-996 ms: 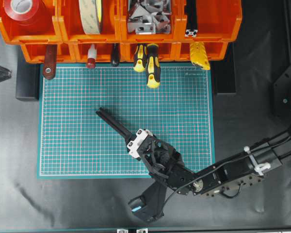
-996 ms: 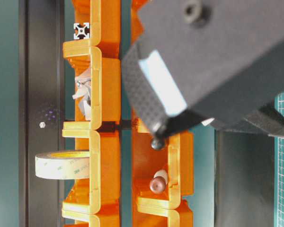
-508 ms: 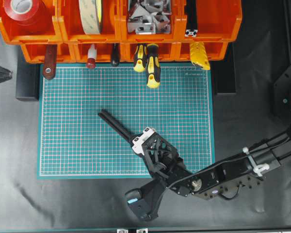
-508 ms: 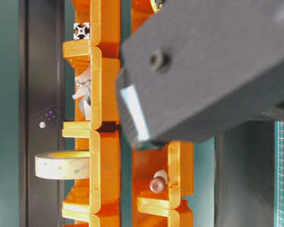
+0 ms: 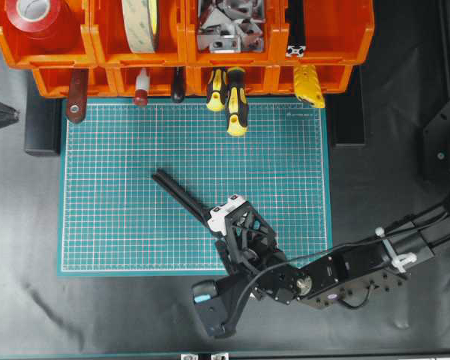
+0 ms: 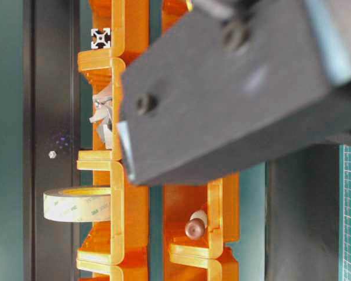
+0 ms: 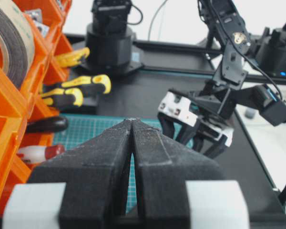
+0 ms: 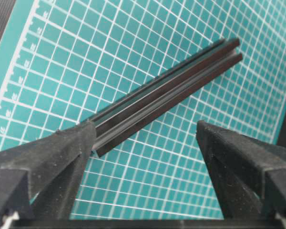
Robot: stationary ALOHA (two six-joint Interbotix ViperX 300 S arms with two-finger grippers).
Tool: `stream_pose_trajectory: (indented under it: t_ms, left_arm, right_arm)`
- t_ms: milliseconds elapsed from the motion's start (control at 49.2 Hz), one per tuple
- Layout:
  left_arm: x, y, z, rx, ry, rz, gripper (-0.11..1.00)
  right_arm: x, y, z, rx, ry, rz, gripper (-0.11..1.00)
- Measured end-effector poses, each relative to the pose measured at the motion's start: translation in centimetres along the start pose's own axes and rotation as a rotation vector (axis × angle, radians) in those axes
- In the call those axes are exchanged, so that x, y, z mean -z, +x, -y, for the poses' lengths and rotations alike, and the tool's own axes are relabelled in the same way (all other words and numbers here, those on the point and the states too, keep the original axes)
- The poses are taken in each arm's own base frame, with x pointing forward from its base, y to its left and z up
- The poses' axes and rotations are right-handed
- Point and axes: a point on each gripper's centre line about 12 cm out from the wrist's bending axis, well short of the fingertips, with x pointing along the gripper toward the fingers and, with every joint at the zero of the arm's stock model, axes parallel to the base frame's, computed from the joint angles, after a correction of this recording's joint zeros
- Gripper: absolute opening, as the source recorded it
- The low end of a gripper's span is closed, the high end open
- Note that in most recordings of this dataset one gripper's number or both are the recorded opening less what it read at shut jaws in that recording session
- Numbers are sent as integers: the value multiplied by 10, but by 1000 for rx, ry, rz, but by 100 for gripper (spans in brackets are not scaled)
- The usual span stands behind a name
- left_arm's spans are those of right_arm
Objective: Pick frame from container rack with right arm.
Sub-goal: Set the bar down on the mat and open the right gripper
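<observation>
A long black frame [image 5: 178, 193] lies flat and slantwise on the green cutting mat [image 5: 270, 165]. My right gripper [image 5: 210, 219] stands open at the frame's lower-right end. In the right wrist view the frame [image 8: 171, 88] runs away from me. Its near end lies against the inner side of the left finger [image 8: 62, 152], and the right finger [image 8: 238, 157] stands well apart from it, so nothing is clamped. A second black bar [image 5: 296, 30] rests in the upper right bin of the orange container rack [image 5: 337, 45]; its cut end [image 6: 100, 38] faces outward. My left gripper [image 7: 132, 121] is shut and empty.
Yellow-handled screwdrivers [image 5: 236, 105], a red-handled tool [image 5: 141, 90] and a yellow tool [image 5: 309, 84] stick out of the lower bins over the mat's far edge. Grey brackets [image 5: 229, 26] and tape rolls [image 5: 139, 22] fill the upper bins. The right arm's black body [image 6: 240, 99] blocks the table-level view.
The right gripper's jaws have spread wider and drawn back slightly toward the lower right. Its wrist camera box has swung left. The frame stays on the mat.
</observation>
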Motion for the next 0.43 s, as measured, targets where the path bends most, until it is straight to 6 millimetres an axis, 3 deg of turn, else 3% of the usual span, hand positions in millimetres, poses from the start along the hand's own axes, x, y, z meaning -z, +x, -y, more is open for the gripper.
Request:
stream_pose_trajectory:
  t_ms: [203,427]
  left_arm:
    - [0,0,0,0,-11,-2,0]
    - [1,0,0,0,-8,-2,0]
  right_arm:
    - [-1,-8,12,2,261,16,84]
    - [20,-13,28,-5,470,14,84]
